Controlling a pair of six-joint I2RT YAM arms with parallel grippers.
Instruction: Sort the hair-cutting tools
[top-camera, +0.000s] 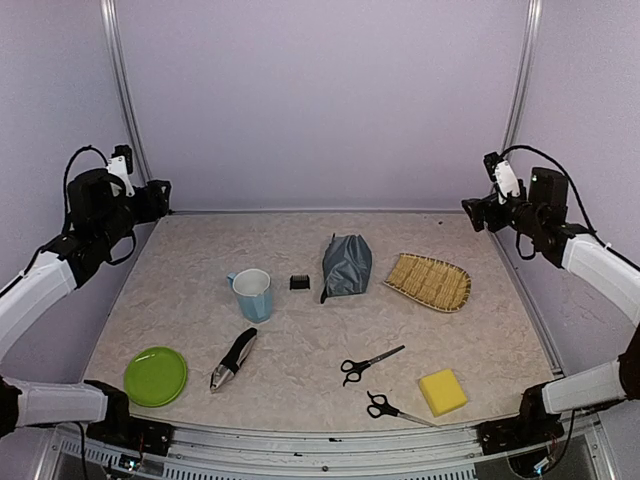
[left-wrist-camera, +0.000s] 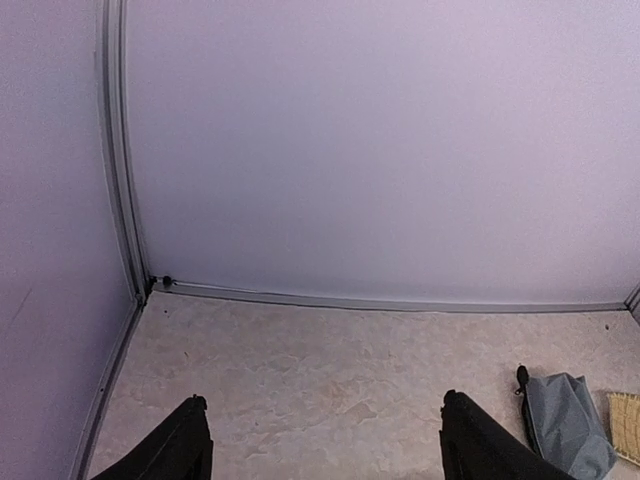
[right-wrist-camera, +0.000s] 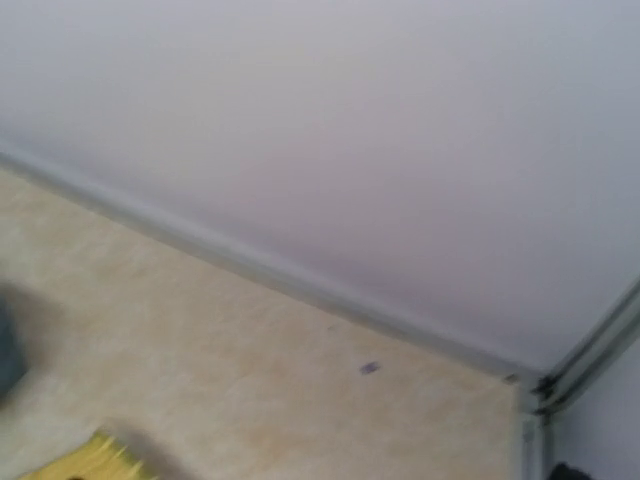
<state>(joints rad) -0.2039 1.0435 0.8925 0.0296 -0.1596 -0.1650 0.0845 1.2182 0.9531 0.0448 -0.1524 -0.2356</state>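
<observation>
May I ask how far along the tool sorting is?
Nothing looks sorted. The front scissors, the scissors behind them, the clipper and the black block lie loose on the table. Nothing is in hand: the left gripper is open, the right gripper far back. All four remain.

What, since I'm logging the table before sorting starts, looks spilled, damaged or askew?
Nothing stands out. The light-blue plastic cup stands upright with no spill around it; the black-and-silver clipper, the farther black-handled steel scissors and the nearer black-handled scissors lie flat, apart, and look intact.
</observation>
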